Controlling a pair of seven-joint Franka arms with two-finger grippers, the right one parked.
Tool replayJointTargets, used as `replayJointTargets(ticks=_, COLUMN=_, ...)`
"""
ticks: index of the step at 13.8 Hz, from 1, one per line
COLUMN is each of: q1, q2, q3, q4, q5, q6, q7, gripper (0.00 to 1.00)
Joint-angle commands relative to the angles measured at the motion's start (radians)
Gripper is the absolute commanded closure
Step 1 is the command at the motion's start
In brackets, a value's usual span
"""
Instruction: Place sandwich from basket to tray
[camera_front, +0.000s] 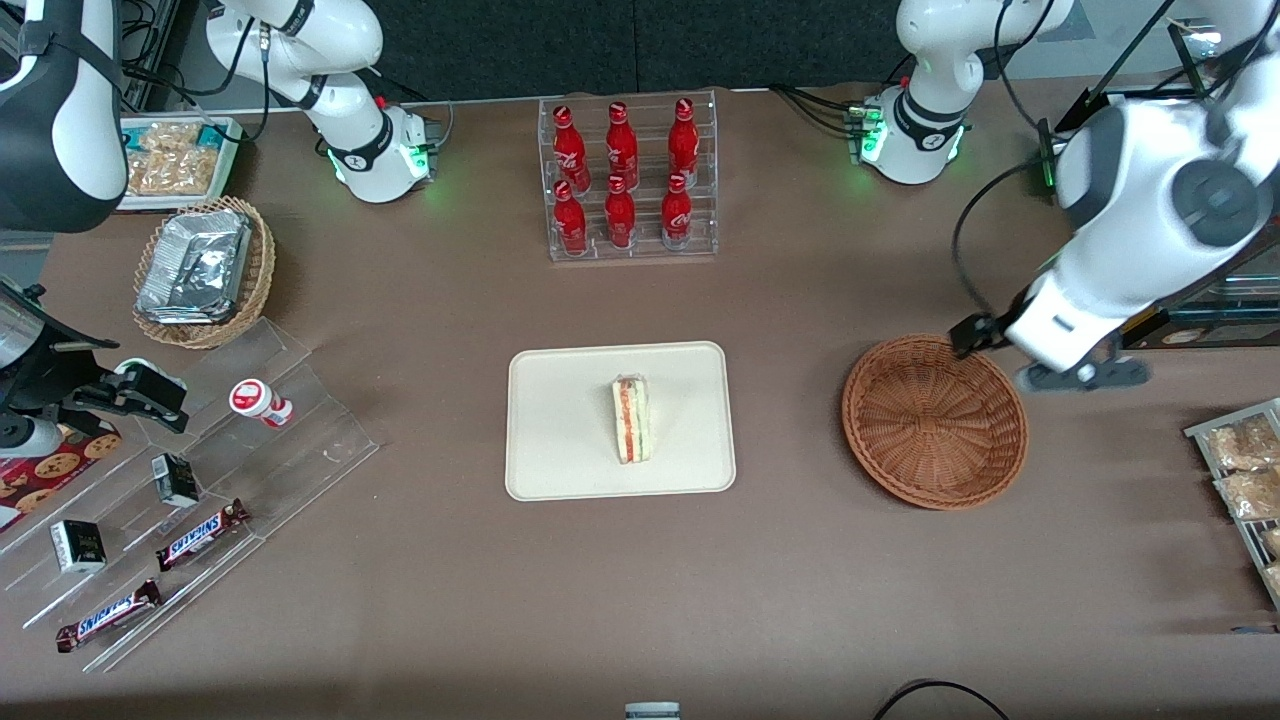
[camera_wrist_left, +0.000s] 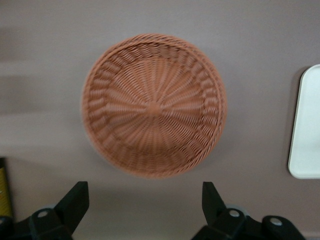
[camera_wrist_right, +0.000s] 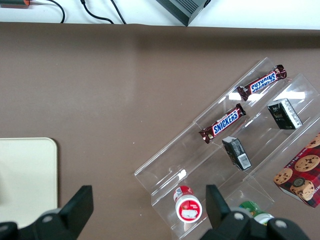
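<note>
Sandwich (camera_front: 632, 419): standing on edge near the centre of the tray (camera_front: 560, 440), red and green filling facing up. Tray: flat on the table (camera_front: 640, 600), at mid-table. Basket (camera_front: 935, 421): toward the working arm's end of the table, well apart from the tray, nothing inside. Gripper (camera_wrist_left: 145, 200): raised above the basket rim on the side farther from the front camera, fingers (camera_wrist_left: 75, 202) spread wide, nothing held. Rack of red bottles (camera_front: 628, 175): farther from the front camera than the tray.
</note>
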Motion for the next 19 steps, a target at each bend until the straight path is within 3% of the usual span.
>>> replayJointTargets(ticks=1, q1=0.009, q2=-0.075, q3=0.022, q4=0.084, q5=-0.03, q6=-0.16, q7=0.028, gripper=0.0)
replayJointTargets(ticks=5, q1=0.007, q2=-0.043, q3=0.029, q4=0.341, q5=-0.026, q6=-0.376, q7=0.017, gripper=0.0)
replayJointTargets(ticks=15, q1=-0.014, q2=-0.04, q3=0.042, q4=0.375, q5=-0.013, q6=-0.392, q7=0.019, gripper=0.0)
replayJointTargets(ticks=18, q1=-0.193, q2=-0.034, q3=0.242, q4=0.376, q5=-0.013, q6=-0.392, q7=0.023, gripper=0.0)
replayJointTargets(ticks=19, q1=-0.2, q2=-0.034, q3=0.252, q4=0.376, q5=-0.015, q6=-0.392, q7=0.023, gripper=0.0)
